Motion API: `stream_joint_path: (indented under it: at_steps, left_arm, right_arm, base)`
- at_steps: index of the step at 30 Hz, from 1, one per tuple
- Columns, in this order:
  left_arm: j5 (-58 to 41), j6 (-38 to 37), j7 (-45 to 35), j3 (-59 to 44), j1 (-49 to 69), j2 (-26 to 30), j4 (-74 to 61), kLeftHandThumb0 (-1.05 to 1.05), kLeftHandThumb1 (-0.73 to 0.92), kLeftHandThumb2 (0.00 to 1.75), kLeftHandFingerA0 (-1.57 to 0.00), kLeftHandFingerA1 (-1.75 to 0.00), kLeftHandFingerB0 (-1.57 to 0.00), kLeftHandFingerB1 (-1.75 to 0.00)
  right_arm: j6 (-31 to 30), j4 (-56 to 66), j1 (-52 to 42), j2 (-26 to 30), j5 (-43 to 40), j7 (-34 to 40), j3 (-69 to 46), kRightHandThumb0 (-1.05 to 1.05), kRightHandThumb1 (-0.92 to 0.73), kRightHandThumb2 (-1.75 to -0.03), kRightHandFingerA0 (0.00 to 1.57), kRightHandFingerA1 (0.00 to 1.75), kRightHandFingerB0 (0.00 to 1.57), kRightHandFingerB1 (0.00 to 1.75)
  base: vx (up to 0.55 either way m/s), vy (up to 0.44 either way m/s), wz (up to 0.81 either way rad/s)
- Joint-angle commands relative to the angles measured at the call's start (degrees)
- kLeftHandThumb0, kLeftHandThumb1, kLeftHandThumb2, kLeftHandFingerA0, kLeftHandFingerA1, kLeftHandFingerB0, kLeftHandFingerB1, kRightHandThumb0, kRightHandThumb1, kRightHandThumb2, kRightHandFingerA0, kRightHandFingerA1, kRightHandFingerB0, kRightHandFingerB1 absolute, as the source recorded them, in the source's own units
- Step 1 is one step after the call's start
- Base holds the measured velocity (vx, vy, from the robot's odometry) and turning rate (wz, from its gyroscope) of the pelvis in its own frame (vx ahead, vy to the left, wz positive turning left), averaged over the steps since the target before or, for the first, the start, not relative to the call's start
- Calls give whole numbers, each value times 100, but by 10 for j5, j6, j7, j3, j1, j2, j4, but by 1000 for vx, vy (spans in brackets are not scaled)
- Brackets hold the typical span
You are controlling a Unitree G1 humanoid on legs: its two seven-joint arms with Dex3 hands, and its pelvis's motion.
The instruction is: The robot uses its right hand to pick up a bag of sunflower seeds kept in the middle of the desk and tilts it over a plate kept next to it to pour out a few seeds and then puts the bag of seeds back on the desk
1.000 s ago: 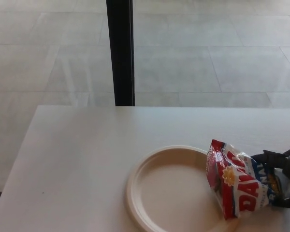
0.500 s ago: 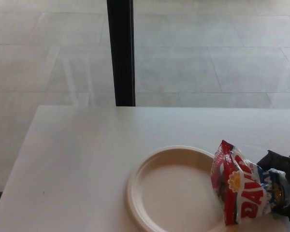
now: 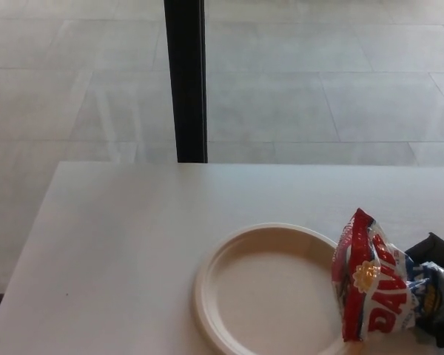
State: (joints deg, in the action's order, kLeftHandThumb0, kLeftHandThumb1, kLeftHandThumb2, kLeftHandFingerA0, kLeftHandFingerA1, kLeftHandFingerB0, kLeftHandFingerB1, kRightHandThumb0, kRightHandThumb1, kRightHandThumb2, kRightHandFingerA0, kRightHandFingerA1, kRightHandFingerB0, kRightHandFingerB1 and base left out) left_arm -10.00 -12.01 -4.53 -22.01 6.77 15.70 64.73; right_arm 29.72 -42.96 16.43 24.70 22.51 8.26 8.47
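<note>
Red-and-blue seed bag [image 3: 374, 292] stands tilted over cream plate's [image 3: 207, 296] right rim.

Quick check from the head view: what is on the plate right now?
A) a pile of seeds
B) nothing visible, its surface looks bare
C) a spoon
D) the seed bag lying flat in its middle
B: the plate shows a bare cream surface, while the seed bag is held at its right rim by the right robot hand.

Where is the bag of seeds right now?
In the head view, the bag of seeds is at the lower right, held in the robot's right hand, overlapping the right rim of the plate.
</note>
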Motion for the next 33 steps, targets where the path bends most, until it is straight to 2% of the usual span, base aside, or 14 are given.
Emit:
stream_joint_path:
  at_steps: [1, 2, 3, 4, 10, 16, 17, 18, 19, 20, 26, 30, 32, 33]
  left_arm:
    - [-3, -11, -9, -2, -2, 11, 7, -58, 79, 97, -44, -82, -34, -68]
    - [-3, -12, -9, -2, -3, 11, 8, -58, 79, 97, -44, -82, -34, -68]
    - [2, -7, 4, 2, -2, 9, -1, -55, 81, 87, -42, -82, -35, -68]
    - [6, -9, 7, 5, -5, 11, 7, -54, 82, 86, -42, -81, -35, -67]
    - [0, 2, 2, 3, -11, 16, 2, -54, 82, 88, -41, -83, -33, -67]
    - [-15, -4, -13, -12, -16, 17, 10, -57, 80, 89, -41, -85, -32, -68]
    - [-10, -2, -7, -9, -13, 17, 1, -56, 81, 89, -43, -88, -34, -70]
    - [-2, 3, -3, -3, -17, 21, 8, -56, 80, 97, -47, -83, -37, -70]
    - [0, 3, -1, -2, -17, 21, 9, -56, 80, 97, -47, -83, -37, -70]
    - [-8, 2, -7, -8, -15, 19, 7, -57, 82, 88, -41, -85, -32, -68]
    - [6, 1, 1, 2, -13, 25, 12, -58, 83, 87, -43, -85, -34, -68]
    - [13, -6, 1, 11, -8, 27, 13, -55, 87, 86, -43, -81, -34, -66]
    - [11, 1, 5, 9, -13, 28, 21, -55, 87, 84, -44, -82, -34, -66]
    - [10, -5, 7, 9, -15, 28, 24, -55, 86, 85, -50, -90, -35, -69]
  right_arm:
    - [-37, 4, -4, 11, 2, -26, 3, -19, -56, -116, 84, 175, 73, 164]
    - [-39, 6, -5, 11, 2, -26, 3, -19, -56, -116, 84, 175, 73, 164]
    - [-50, 15, 1, 17, 3, -35, 2, -18, -58, -112, 83, 175, 72, 165]
    - [-63, 26, 10, 25, 7, -42, 2, -18, -58, -110, 84, 175, 72, 165]
    - [-83, 52, 27, 34, 16, -53, 5, -12, -63, -99, 81, 175, 68, 163]
    - [-104, 78, 60, 38, 30, -65, 16, -13, -60, -104, 82, 175, 72, 158]
    - [-115, 84, 66, 37, 31, -69, 17, -6, -63, -105, 91, 175, 72, 151]
    - [-126, 87, 77, 32, 27, -74, 14, -22, -55, -111, 115, 137, 96, 124]
    - [-130, 88, 82, 29, 25, -73, 13, -22, -55, -111, 115, 137, 96, 124]
    - [-127, 84, 88, 28, 26, -68, 13, -16, -59, -106, 86, 174, 76, 156]
    - [-156, 108, 99, 15, 31, -61, 14, -18, -56, -114, 88, 175, 76, 160]
    - [-149, 112, 96, 7, 31, -51, 14, -18, -54, -119, 91, 175, 79, 160]
    - [-149, 114, 96, 5, 29, -53, 12, -18, -54, -118, 91, 175, 79, 160]
    - [-143, 113, 99, 5, 26, -54, 10, -18, -55, -118, 91, 175, 79, 163]
  base:
    - [0, 0, 0]
    - [0, 0, 0]
    - [0, 0, 0]
    - [0, 0, 0]
    - [0, 0, 0]
    - [0, 0, 0]
    - [0, 0, 0]
    - [0, 0, 0]
    - [0, 0, 0]
    - [0, 0, 0]
    - [0, 0, 0]
    - [0, 0, 0]
    - [0, 0, 0]
    - [0, 0, 0]
